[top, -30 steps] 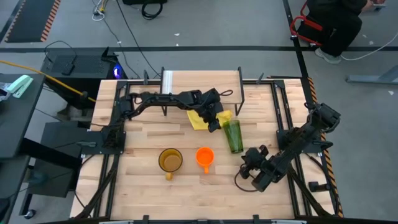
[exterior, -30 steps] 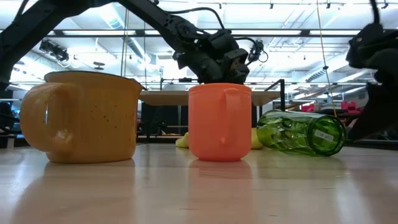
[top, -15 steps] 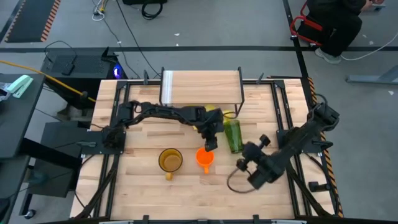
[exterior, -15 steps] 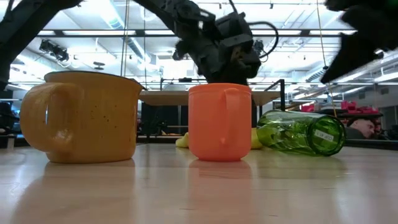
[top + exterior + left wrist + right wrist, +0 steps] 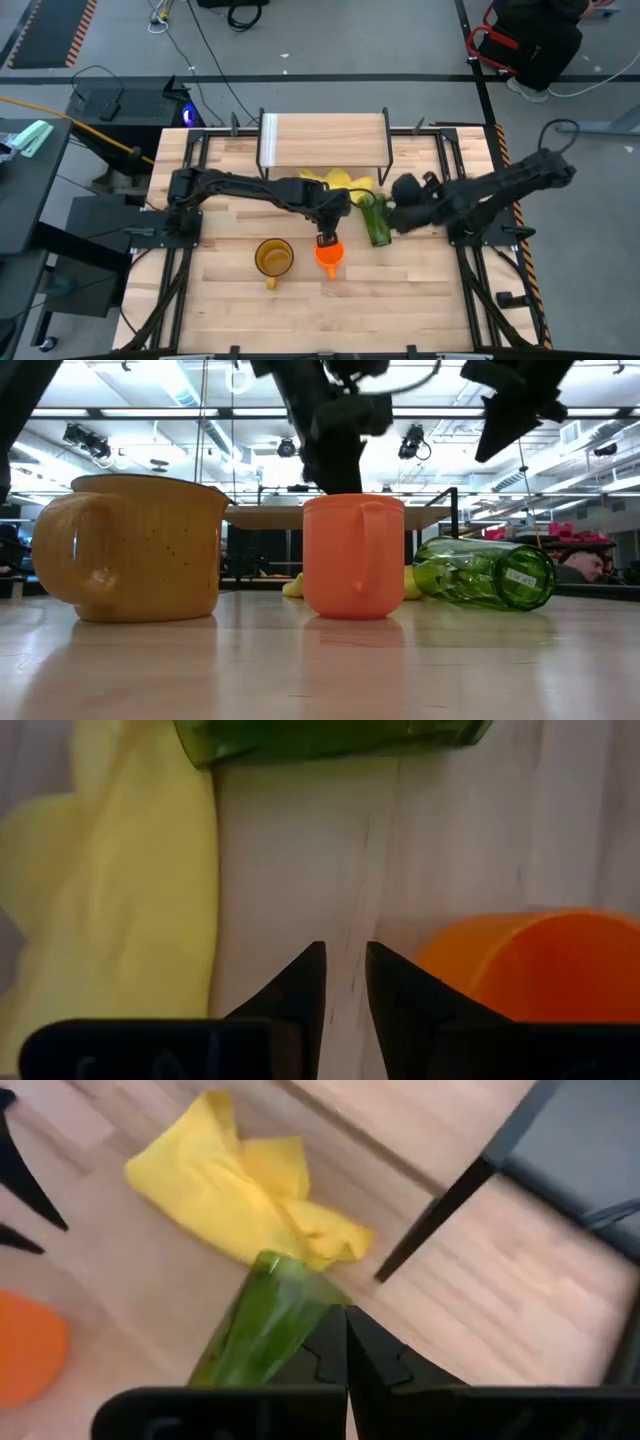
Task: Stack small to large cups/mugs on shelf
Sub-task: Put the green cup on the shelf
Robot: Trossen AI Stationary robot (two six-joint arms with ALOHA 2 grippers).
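Note:
The small orange mug (image 5: 329,253) (image 5: 354,555) stands upright on the table, with the wider amber mug (image 5: 273,258) (image 5: 135,550) to its left. The green tumbler (image 5: 375,218) (image 5: 480,572) lies on its side, its far end beside the yellow cloth (image 5: 335,182). My left gripper (image 5: 325,237) (image 5: 345,975) points down just beyond the orange mug's far rim (image 5: 520,955), its fingers a narrow gap apart. My right gripper (image 5: 393,215) (image 5: 346,1325) is shut and hangs above the tumbler's side (image 5: 265,1320). The shelf (image 5: 325,140) stands at the far edge.
The yellow cloth (image 5: 240,1200) lies crumpled between the shelf's front legs (image 5: 430,1230) and the tumbler. Black frame rails run along the table's left and right edges (image 5: 185,230). Bare wood lies near the mugs toward the near edge (image 5: 330,310).
My left gripper has moved from beside the cloth and tumbler toward the near edge, and now stands at the orange mug's far rim. My right arm has swung up from the near right part of the table toward the far edge, over the tumbler. The mugs and tumbler have stayed put.

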